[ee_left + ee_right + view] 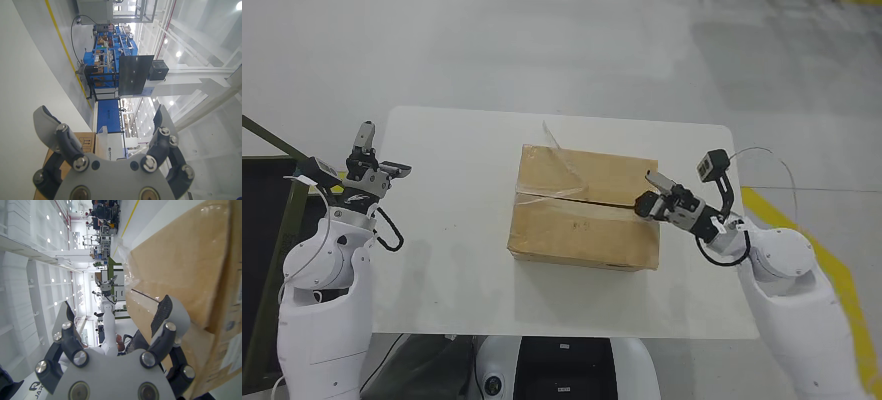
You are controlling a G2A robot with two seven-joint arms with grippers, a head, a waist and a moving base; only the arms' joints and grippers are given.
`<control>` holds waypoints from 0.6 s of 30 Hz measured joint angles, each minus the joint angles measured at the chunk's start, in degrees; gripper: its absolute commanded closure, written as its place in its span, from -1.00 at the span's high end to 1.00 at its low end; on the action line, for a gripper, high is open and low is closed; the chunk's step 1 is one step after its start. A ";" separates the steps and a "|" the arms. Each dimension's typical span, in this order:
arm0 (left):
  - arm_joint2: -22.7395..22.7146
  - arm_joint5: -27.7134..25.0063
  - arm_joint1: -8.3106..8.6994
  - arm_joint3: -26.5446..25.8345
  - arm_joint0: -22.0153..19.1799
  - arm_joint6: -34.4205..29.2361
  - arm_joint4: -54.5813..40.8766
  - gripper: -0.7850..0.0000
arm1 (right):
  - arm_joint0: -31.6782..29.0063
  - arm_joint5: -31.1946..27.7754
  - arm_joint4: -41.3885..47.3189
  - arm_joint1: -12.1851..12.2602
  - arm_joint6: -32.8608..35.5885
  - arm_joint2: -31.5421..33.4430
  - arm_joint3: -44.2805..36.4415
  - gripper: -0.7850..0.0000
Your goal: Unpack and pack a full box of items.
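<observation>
A brown cardboard box (584, 207) sits mid-table with its top flaps down along a centre seam. Loose clear tape (553, 137) sticks up at its far left corner and shows crumpled in the right wrist view as the tape (126, 256). My right gripper (649, 197) is open at the box's right end, level with the seam. In its own view the right gripper (117, 313) has one finger (162, 311) over the box (179, 256) top. My left gripper (382, 153) is open and holds nothing, raised at the table's left edge, well away from the box. From the left gripper (103, 121) the box (87, 142) lies beyond.
The white table (452, 270) has bare surface on all sides of the box. A dark panel in a green frame (262, 210) stands just off the left edge. A yellow floor line (764, 207) runs past the right side.
</observation>
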 measured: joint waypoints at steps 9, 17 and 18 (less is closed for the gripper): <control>0.00 0.00 0.00 0.00 0.00 0.00 0.00 1.00 | 6.39 2.87 -0.05 -1.45 -4.04 -7.87 -0.29 1.00; 0.00 0.00 0.00 0.00 0.00 0.00 0.00 1.00 | 11.07 2.72 4.52 -3.38 -7.85 -14.77 3.11 1.00; 0.00 0.00 0.00 0.00 0.00 0.00 0.00 1.00 | 11.08 2.53 4.95 -3.45 -8.16 -14.85 3.21 1.00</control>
